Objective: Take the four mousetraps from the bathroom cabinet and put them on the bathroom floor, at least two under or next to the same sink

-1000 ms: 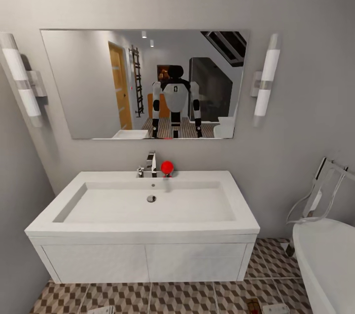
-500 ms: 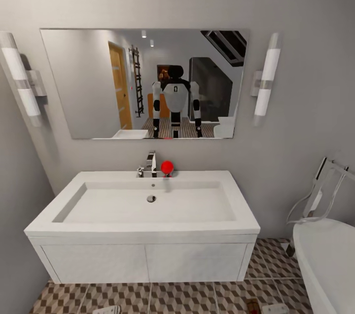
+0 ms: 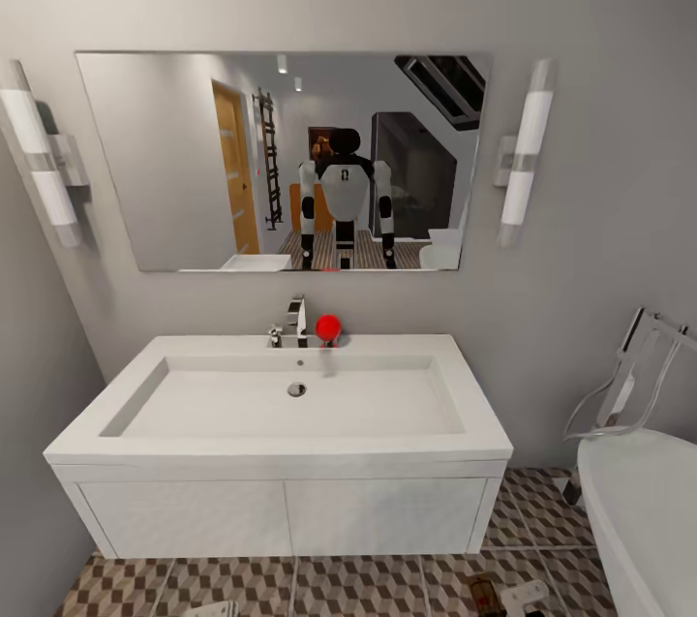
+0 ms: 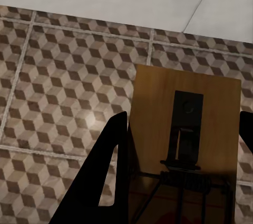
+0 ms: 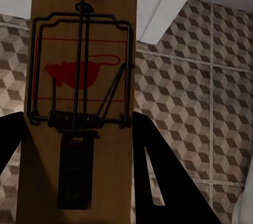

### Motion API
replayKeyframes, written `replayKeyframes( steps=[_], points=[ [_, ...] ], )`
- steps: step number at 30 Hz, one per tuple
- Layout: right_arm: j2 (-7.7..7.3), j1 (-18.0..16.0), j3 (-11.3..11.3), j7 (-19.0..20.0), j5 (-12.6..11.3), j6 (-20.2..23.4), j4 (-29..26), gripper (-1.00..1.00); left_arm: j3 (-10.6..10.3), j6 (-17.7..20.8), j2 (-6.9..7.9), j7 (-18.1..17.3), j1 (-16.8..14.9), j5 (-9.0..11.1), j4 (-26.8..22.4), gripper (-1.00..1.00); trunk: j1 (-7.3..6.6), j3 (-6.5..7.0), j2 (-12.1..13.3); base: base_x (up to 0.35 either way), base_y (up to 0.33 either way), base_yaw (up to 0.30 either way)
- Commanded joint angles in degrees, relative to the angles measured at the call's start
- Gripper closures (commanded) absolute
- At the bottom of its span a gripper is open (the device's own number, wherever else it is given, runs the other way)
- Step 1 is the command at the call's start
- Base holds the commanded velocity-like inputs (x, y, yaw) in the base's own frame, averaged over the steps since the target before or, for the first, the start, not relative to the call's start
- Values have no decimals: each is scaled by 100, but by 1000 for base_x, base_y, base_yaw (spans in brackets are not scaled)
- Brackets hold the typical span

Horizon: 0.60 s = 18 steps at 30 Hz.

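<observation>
Each arm carries 1 mousetrap over the bathroom floor (image 4: 58,71) in front of the bathroom sink (image 3: 281,457). The left gripper (image 4: 182,168) is closed onto the left mousetrap (image 4: 184,124), its board seated between the dark fingers; the right gripper (image 5: 79,176) likewise clamps the right mousetrap (image 5: 79,76). In the head view that trap shows at 5 o'clock, low above the tiles. To do the step well, lower each board flat onto the same tiled surface, close to the vanity's front, and release only near contact. Each trap's long axis runs along its gripper's fingers, pointing toward the vanity base.
</observation>
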Motion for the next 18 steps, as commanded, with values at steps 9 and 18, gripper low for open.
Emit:
replayKeyframes(
  steps=[9,18],
  points=[
    [3,-9,58,-19,-25,-31,4,100,-45,-36,-9,19,-10,11,24,100,201,-174,-374,0,0,59],
    [3,-9,59,1,-24,-31,4,100,-45,-36,-8,24,-10,11,24,100,399,-335,-735,0,0,87]
  ],
)
